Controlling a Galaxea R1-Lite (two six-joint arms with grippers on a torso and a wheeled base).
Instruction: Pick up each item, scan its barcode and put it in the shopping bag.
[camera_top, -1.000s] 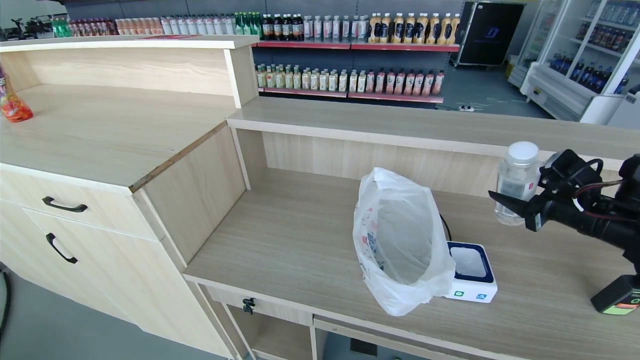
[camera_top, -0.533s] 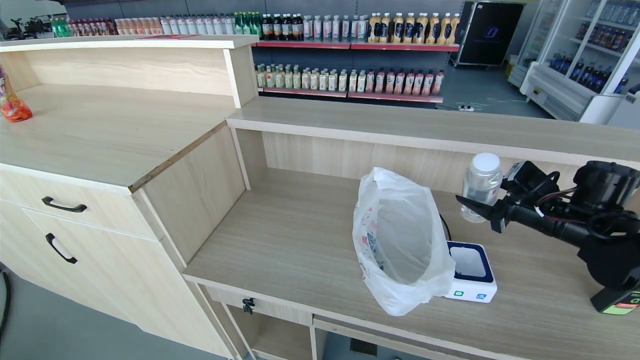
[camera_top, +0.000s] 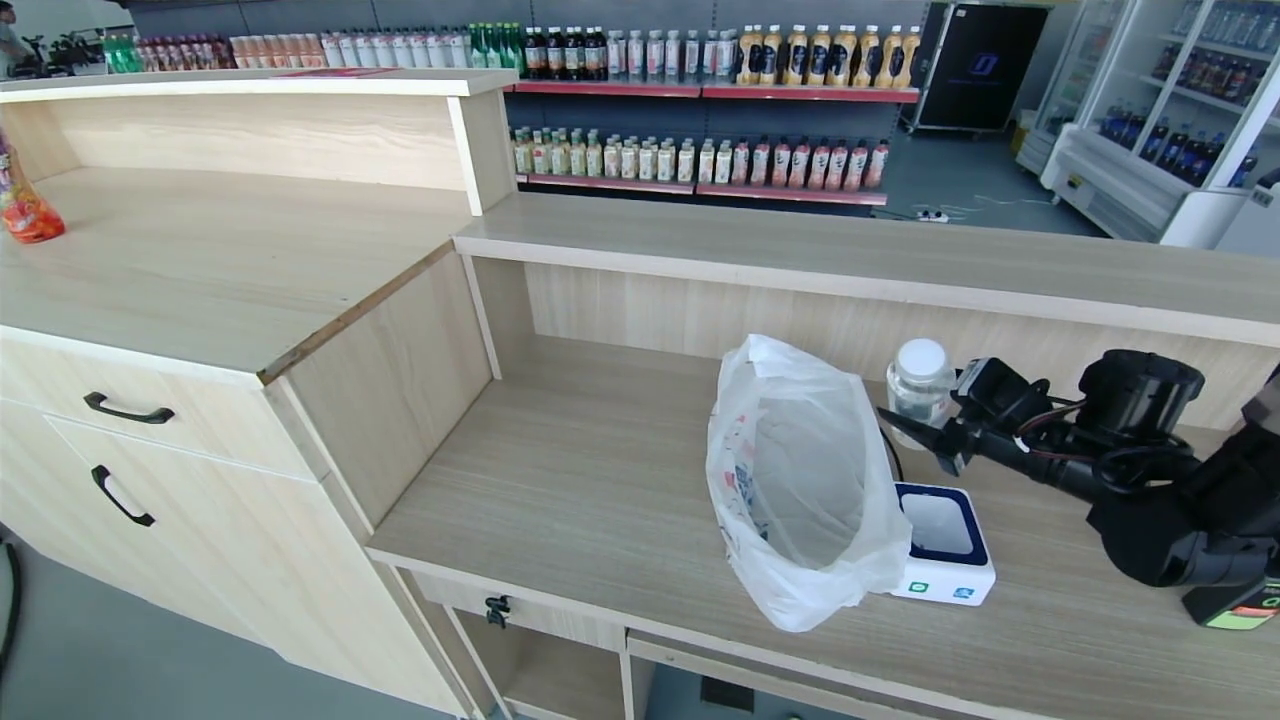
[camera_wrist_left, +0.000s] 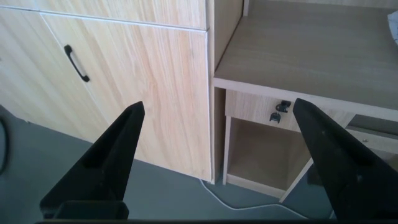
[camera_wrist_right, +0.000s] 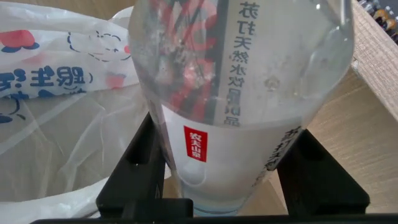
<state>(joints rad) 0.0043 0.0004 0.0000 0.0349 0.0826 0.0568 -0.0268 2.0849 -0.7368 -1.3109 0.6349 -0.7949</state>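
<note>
On the L wrist cam we see the L gripper spread wide, nothing btw its two dark fingers, hanging in front of a cabinet door and a drawer lock. In the head view, at the far left edge, an orange bottle sits on the raised counter, its left side cut off by the frame. Just right of ctr the white shopping bag stands on the lower counter, mouth open toward the camera. At the bag's lower right is the scanner, window facing up, its left part hidden behind the bag. Right of the bag's upper rim, above the scanner in the frame, is the water bottle: upright, long axis approx vertical, white cap on top. The R gripper comes in from the right edge w/ its fingers clamped on the bottle's lower body. The R wrist cam shows the fingers pressed on both sides of the clear bottle, bag plastic behind. The near finger hides the bottle's base, but the bottle hangs above the counter; which way the barcode faces we can't tell. At the lower right edge a black device lies on the counter, partly cut off.
</note>
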